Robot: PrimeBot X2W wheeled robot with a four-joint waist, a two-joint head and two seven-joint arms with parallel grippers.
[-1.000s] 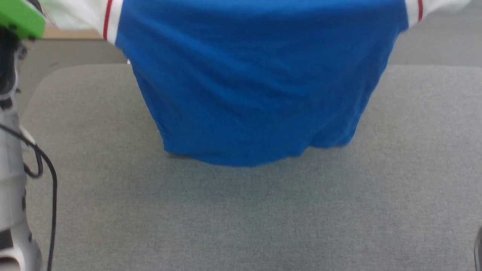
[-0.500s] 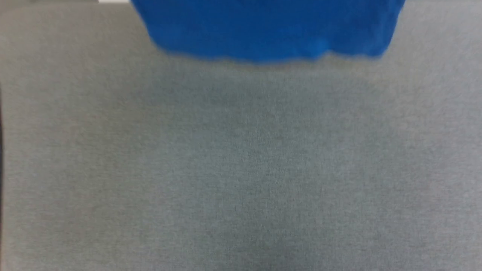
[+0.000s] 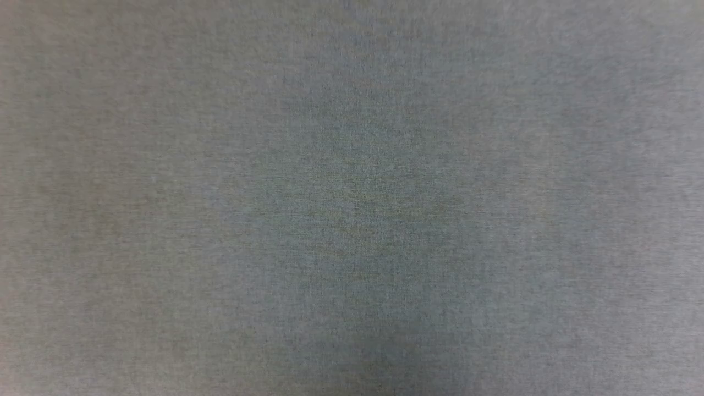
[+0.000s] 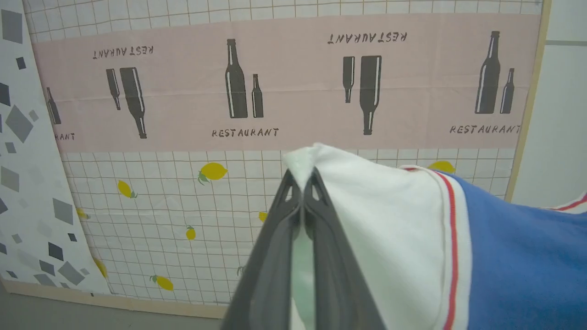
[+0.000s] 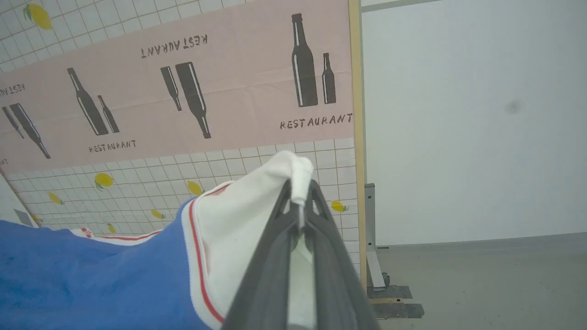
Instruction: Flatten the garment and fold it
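Note:
The garment is a bright blue T-shirt with white sleeves and red-striped trim, held up in the air between both arms. In the left wrist view my left gripper is shut on the tip of one white sleeve. In the right wrist view my right gripper is shut on the tip of the other white sleeve, and the blue body of the garment stretches away to that view's left. The head view looks straight down on the grey cloth table top.
A printed screen with bottles, lemons and a grid pattern stands behind the garment. Its wooden frame edge and metal foot rest on the grey floor before a white wall.
The head view has swung down: the blue garment slid up and out of the picture, and the left arm at the edge went with it. Only grey table cloth is in it now.

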